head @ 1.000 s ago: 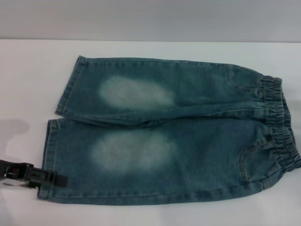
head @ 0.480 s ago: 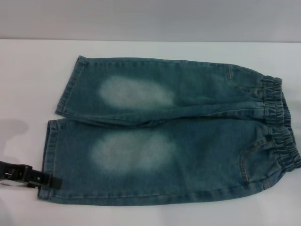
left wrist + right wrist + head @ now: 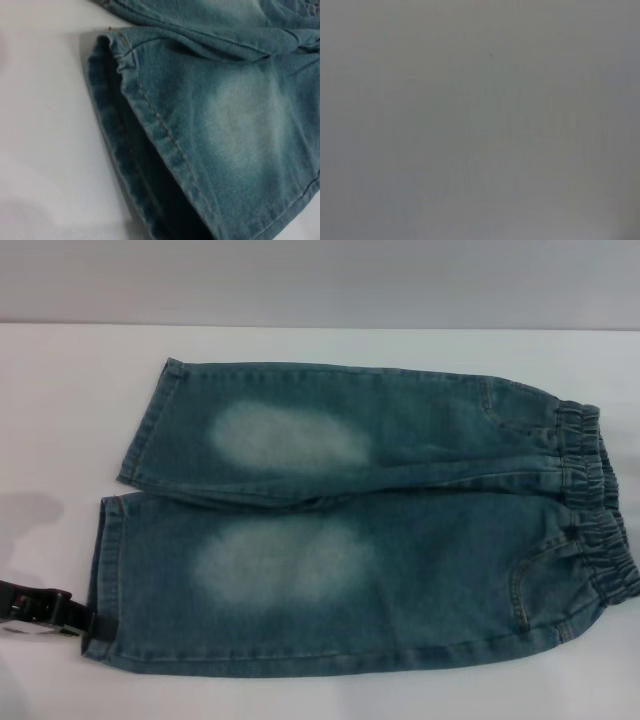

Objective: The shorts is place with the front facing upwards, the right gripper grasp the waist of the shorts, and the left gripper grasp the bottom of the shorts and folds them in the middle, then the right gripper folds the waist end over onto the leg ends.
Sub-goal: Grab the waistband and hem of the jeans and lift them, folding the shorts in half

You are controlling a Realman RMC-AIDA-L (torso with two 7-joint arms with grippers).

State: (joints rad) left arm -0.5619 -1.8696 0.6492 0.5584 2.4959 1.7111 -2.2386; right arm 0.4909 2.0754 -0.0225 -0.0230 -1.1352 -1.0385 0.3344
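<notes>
Shorts [image 3: 360, 520] flat on table [image 3: 60, 420]; left tool [image 3: 75, 615] at leg hem — grip state unclear.

Faded denim shorts [image 3: 360, 520] on smooth matt table [image 3: 60, 400].

Blue denim shorts [image 3: 400, 530] with pale faded patches (one per leg), white table [image 3: 60, 420], black left hand [image 3: 85, 618]

A plain test bench, likely a lab.
You're looking at a bare white worktop [image 3: 60, 420] against a blank grey wall [image 3: 320, 280], with no household furnishings.
</notes>
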